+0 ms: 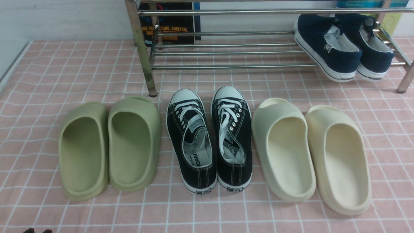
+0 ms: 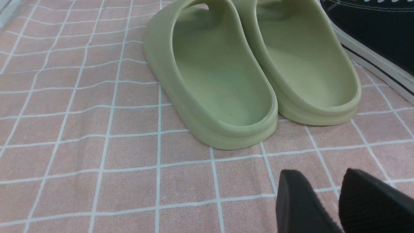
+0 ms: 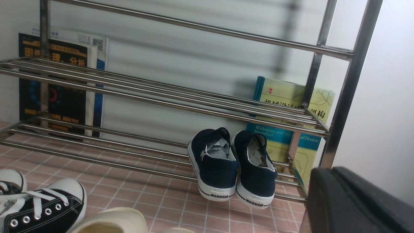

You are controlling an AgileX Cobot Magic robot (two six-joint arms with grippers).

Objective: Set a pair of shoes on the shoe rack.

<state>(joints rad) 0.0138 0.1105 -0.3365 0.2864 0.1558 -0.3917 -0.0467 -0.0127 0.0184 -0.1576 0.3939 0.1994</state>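
Observation:
The two navy slip-on shoes [image 1: 326, 48] [image 1: 372, 48] stand side by side on the lowest tubes of the chrome shoe rack [image 1: 226, 66], at its right end, heels toward me and overhanging the front tube. They also show in the right wrist view [image 3: 216, 161] [image 3: 255, 168], under the rack's upper shelf [image 3: 161, 103]. My right gripper [image 3: 330, 174] is shut and empty, to the right of the shoes near the rack's right leg. My left gripper [image 2: 321, 174] hangs low over the cloth in front of the green slides, with a narrow gap between its fingers and nothing in it.
On the pink chequered cloth in front of the rack stand a pair of green slides [image 1: 110, 145], black lace-up sneakers [image 1: 208, 139] and cream slides [image 1: 310, 152]. Books [image 1: 171, 26] [image 3: 291, 129] lean on the wall behind the rack.

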